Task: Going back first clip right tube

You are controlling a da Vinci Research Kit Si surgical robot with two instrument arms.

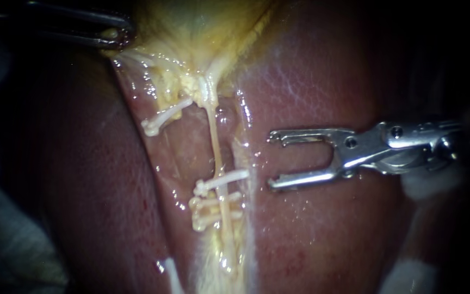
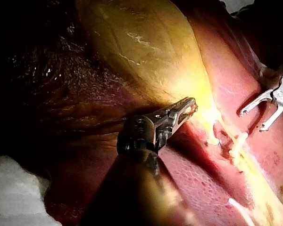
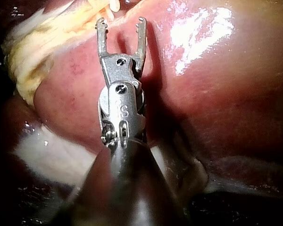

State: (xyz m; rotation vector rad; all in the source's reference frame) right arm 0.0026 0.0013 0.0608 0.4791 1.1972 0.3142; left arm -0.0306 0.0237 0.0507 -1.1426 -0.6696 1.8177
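A thin pale tube (image 1: 214, 136) runs down from the yellow gallbladder (image 1: 202, 32) between the liver lobes. Three white clips (image 1: 221, 183) sit across its lower part, and another clip (image 1: 161, 120) lies on a strand up and to the left. My right instrument (image 1: 272, 160) stands to the right of the tube over the liver, jaws open and empty, apart from the clips; it shows the same in its wrist view (image 3: 121, 23). My left instrument (image 1: 112, 35) is shut on the gallbladder's edge (image 2: 191, 107) at the upper left.
Red liver (image 1: 327, 81) flanks the tube on both sides. White gauze (image 1: 414, 272) lies at the lower right, under my right instrument's shaft (image 3: 52, 155). A white strand (image 1: 172, 275) pokes up at the bottom of the endoscope view.
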